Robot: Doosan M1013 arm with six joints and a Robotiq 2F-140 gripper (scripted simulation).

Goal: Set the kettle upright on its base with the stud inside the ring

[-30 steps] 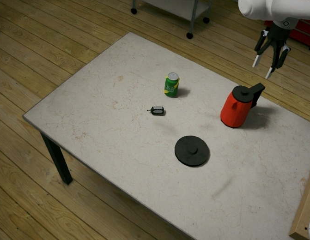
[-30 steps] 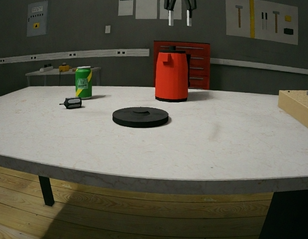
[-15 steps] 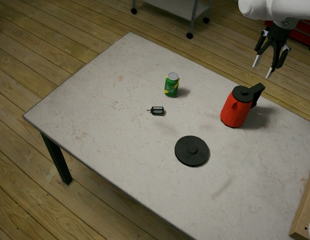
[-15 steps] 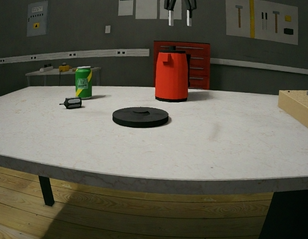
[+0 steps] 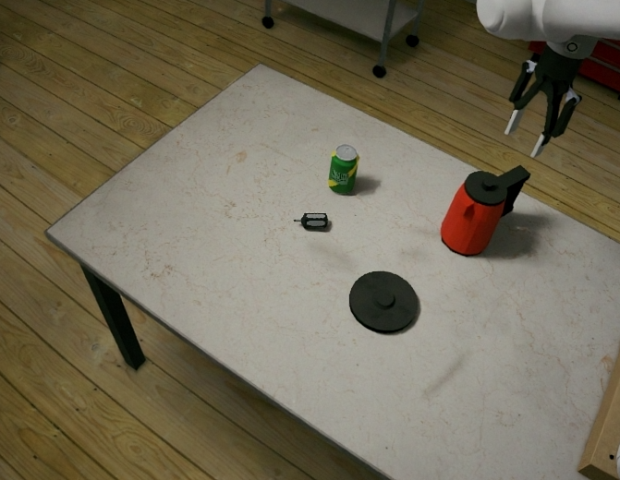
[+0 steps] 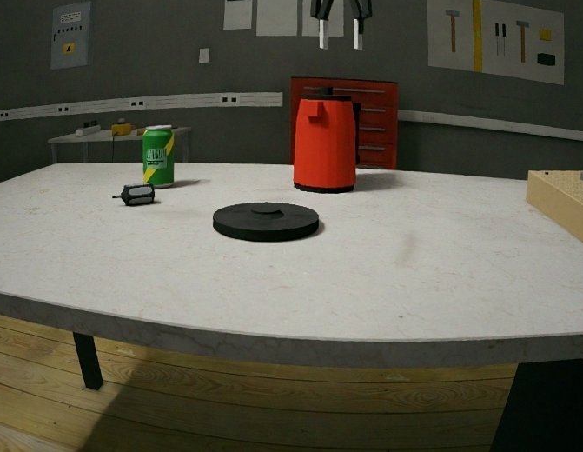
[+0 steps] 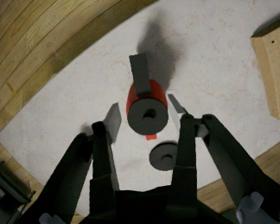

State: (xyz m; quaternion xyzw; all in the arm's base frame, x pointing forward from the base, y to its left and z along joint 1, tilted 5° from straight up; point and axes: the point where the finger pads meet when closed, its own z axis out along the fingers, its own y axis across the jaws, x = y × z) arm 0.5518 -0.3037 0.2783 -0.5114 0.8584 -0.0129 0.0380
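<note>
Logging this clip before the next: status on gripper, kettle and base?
Gripper open, empty, high above kettle. Kettle upright on table, off base. Can and small black tool well aside, path unobstructed.

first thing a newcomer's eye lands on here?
The red kettle, upright on the table near its far edge, not yet on its base. Then the black round base with its centre stud, apart from the kettle and nearer the camera in the exterior view. Above the kettle the gripper hangs open and holds nothing; a green can stands off to the side.
</note>
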